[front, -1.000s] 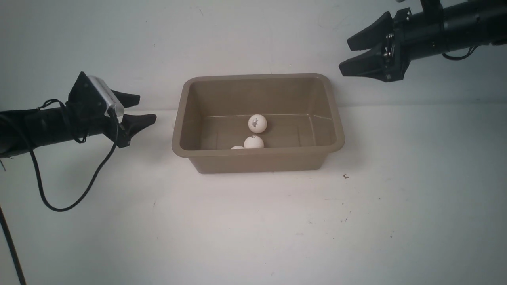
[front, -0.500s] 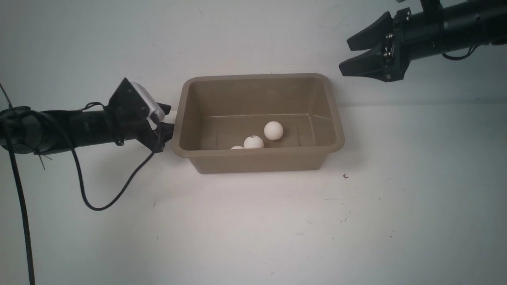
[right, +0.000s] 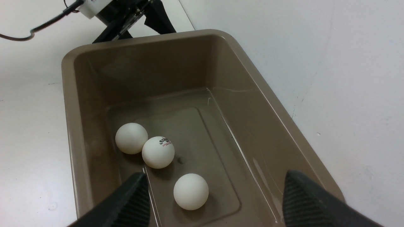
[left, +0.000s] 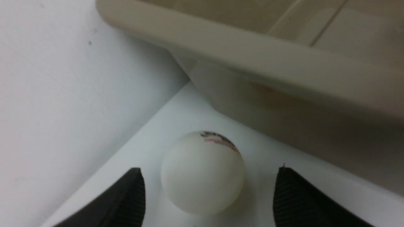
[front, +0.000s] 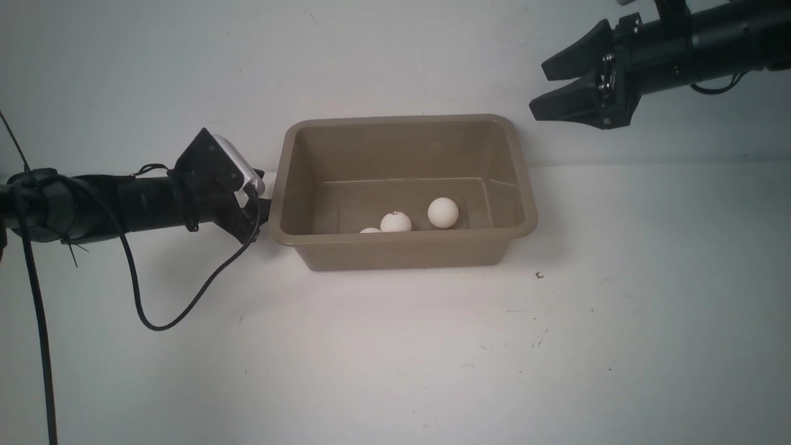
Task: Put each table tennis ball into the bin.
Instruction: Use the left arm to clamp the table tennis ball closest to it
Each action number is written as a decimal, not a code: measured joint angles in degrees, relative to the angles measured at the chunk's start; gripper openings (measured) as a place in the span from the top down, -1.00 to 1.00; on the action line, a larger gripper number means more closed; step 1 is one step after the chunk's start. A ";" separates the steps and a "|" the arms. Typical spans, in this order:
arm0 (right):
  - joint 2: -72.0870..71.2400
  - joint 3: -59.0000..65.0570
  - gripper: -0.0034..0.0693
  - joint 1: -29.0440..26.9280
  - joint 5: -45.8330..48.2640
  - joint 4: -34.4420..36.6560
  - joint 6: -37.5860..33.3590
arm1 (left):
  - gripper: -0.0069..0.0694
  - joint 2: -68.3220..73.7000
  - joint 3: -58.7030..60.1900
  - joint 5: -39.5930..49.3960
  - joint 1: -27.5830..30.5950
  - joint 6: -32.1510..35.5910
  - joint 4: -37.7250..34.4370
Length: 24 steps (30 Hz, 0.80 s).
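Front view, 1 bin (front: 401, 238) holding 3 balls (front: 443, 212) (front: 395, 221) (front: 371, 230), 4th ball (left: 202, 176) outside; left hand (left: 208, 169), right hand (front: 539, 86) unclenched

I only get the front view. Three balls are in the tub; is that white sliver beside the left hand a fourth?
Observer: Yes. The left wrist view shows a fourth ball on the table just outside the tub, between the open fingers of the left hand.
Visitor: Gripped yet?
Observer: No, a gap shows on each side of it.
Visitor: And the ball half hidden by the tub's near wall?
Observer: The right wrist view shows that half-hidden ball whole, resting against the printed ball.
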 joint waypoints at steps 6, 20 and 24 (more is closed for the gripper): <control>0.00 0.00 -0.51 0.00 0.00 0.00 0.00 | -0.46 1.97 -0.06 1.69 0.00 1.36 -0.45; 0.00 0.00 -0.51 0.00 -0.05 0.00 0.00 | -0.46 4.07 -6.70 -0.23 -1.44 -0.67 -0.21; 0.00 0.00 -0.51 0.00 -0.05 0.00 0.00 | -0.45 4.07 -6.98 -0.24 -1.62 -1.31 -0.19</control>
